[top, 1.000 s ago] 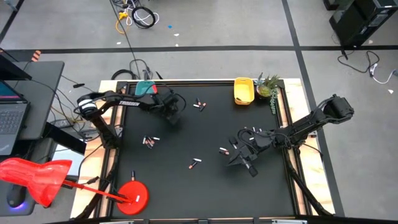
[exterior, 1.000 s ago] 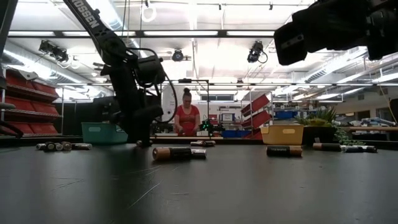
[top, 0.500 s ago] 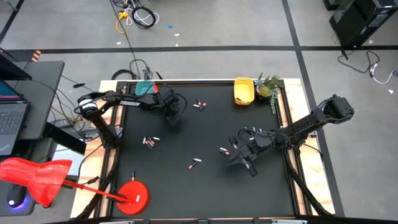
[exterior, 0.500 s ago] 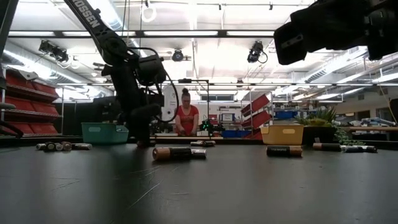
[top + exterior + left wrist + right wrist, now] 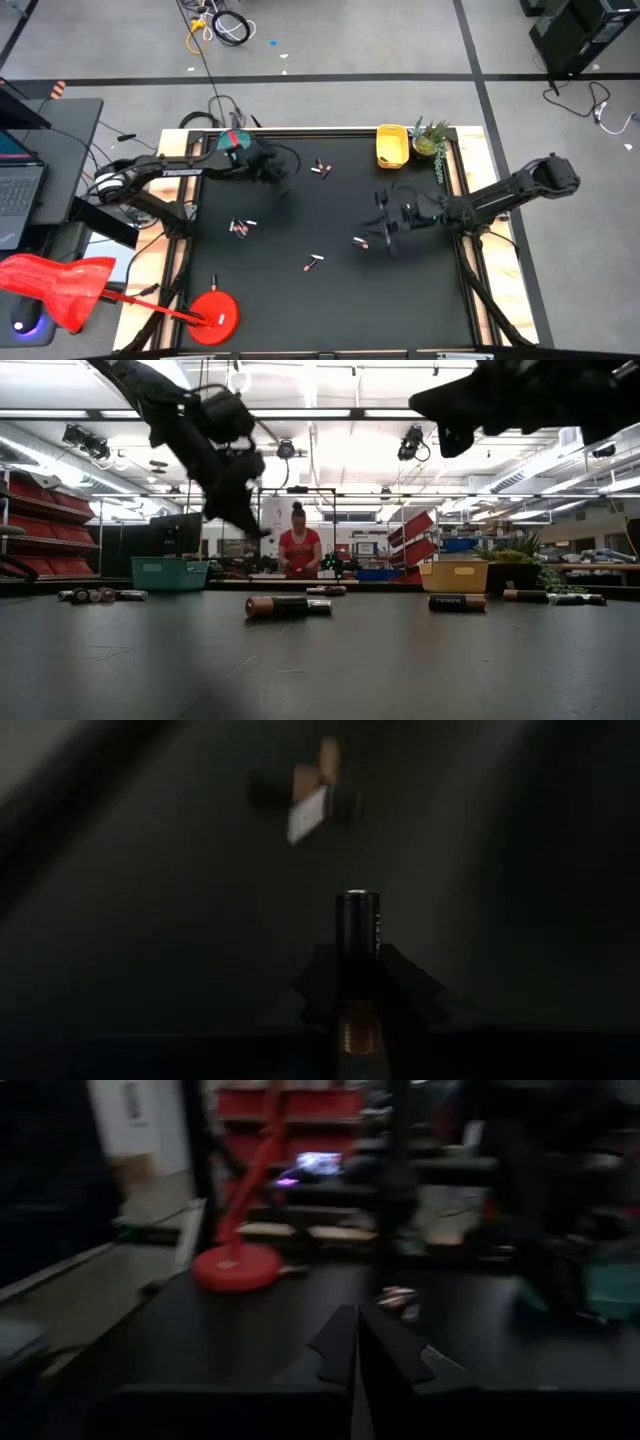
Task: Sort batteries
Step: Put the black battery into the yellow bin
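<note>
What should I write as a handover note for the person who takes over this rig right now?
Left gripper: shut on a battery, raised near the teal tray.
Right gripper: shut, nothing seen in it, raised over the table's right middle.
Loose batteries: one pair near the far edge, a cluster at left, two in the middle, one by the right gripper, one near the red lamp base.
Yellow tray contents cannot be seen.
Left: most batteries.

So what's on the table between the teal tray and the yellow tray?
From above, a small cluster of batteries lies between the teal tray and the yellow tray; the left hand hangs there too, gripping one battery.
</note>
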{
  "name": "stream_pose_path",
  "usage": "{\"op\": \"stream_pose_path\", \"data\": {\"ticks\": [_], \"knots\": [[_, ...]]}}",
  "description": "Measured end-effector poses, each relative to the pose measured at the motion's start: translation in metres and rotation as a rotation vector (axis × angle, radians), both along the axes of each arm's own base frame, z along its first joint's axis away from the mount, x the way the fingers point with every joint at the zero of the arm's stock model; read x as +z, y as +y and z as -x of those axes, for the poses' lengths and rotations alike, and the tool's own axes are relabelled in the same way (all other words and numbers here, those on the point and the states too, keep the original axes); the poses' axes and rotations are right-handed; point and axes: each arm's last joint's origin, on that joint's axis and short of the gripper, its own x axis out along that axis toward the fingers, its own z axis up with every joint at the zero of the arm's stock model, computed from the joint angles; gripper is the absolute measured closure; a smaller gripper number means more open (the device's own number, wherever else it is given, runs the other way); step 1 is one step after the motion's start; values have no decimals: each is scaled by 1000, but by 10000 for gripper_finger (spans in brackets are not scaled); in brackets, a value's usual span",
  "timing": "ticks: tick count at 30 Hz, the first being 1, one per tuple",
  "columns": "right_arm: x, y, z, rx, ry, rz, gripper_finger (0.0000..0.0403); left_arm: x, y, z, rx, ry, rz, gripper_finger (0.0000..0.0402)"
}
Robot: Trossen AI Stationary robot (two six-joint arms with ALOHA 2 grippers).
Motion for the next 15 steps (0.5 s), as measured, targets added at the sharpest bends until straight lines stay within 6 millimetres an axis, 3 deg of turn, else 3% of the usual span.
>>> {"op": "stream_pose_path", "data": {"ticks": [8, 15], "knots": [[0, -76, 14, -332, 93, -36, 349, 7, 8, -29, -190, -307, -47, 356], [11, -119, 18, -279, 47, -93, 280, 3, 16, -45, -263, -419, -177, 356]]}}
